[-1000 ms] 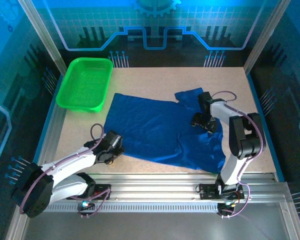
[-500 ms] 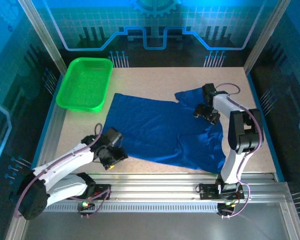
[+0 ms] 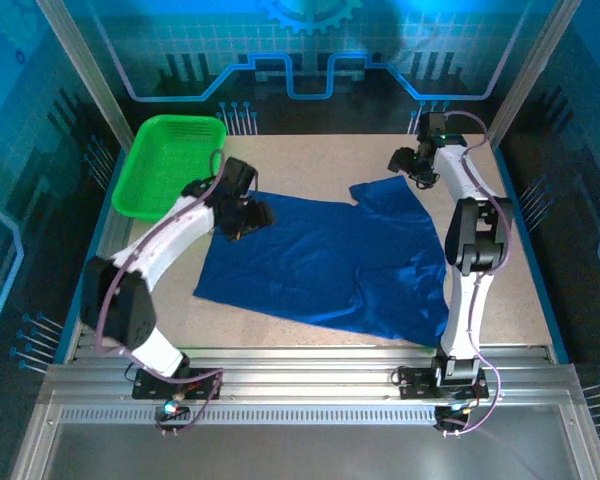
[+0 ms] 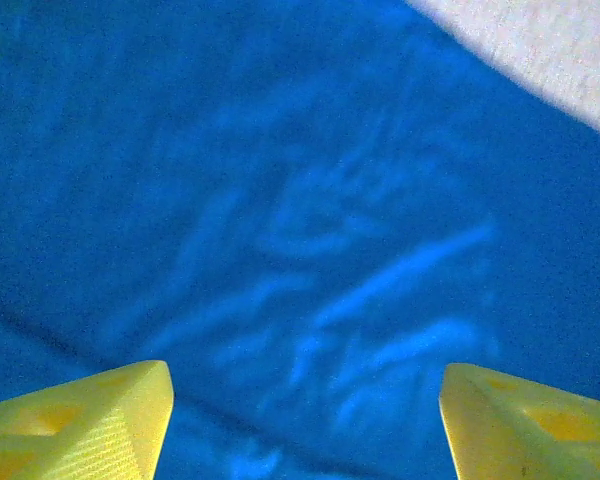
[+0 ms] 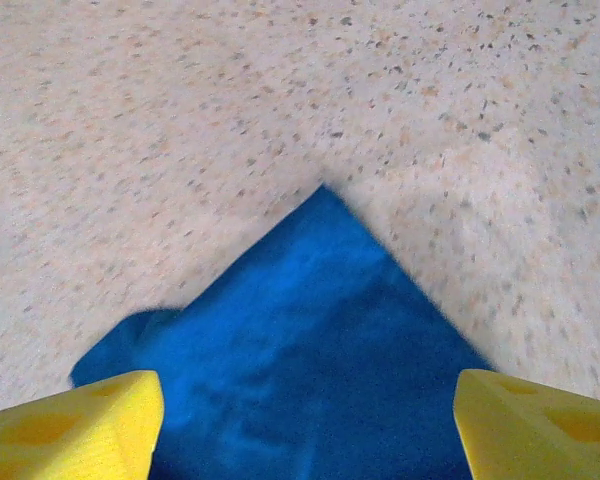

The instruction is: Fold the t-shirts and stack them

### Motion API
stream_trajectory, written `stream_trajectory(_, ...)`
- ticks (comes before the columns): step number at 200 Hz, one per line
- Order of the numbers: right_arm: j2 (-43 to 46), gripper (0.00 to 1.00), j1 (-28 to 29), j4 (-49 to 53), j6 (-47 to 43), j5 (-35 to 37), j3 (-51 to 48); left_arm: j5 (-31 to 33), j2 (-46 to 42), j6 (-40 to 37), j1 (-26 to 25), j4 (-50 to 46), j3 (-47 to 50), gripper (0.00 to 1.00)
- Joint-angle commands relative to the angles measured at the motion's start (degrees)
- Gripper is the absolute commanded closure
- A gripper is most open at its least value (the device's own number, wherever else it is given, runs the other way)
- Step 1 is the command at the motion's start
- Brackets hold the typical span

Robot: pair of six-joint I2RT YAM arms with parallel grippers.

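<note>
Spread across the tabletop [image 3: 310, 160]: one royal-blue t-shirt [image 3: 320, 260], its far left corner beneath the left claw [image 3: 255, 216], its sleeve tip just short of the right claw [image 3: 405, 162].

Gone from the near hem, the post of a second ago; stretched out now with the left claw over the shirt's far corner, with the green basket [image 3: 170, 165] just to the left of it. From that wrist: yellow fingers [image 4: 80, 420] set wide apart, gripping nothing, with wrinkled blue cloth [image 4: 300, 230] directly below and ahead of the claw [image 4: 305, 420] (a sliver of bare tabletop up at the right).

Off the cloth beside the sleeve as well, and reaching further out with the right claw. From that wrist: claw [image 5: 310, 425] equally wide, empty, with the pointed blue corner [image 5: 310, 330] lying between and just ahead of the fingertips, and speckled tabletop [image 5: 280, 100] beyond.

Drawn out flatter than a second ago at the shirt's near left corner.
</note>
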State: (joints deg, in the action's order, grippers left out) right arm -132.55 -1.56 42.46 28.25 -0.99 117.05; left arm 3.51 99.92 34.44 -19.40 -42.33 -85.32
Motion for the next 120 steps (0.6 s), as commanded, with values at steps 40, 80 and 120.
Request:
stream_trajectory(40,-12.6,0.25,-0.1,6.0,-2.0,-1.4,15.1,0.2,15.6,-6.4,6.4,3.3,-15.4,0.28)
stream_trajectory(80,-15.7,0.26,0.0,4.9,-0.4,-1.6,16.8,-0.4,19.4,-6.0,8.6,4.8,-17.7,0.28)
stream_trajectory(120,-19.8,0.29,0.2,5.9,-0.4,-3.6,23.5,-0.3,22.4,-6.2,10.9,4.7,-19.3,0.28)
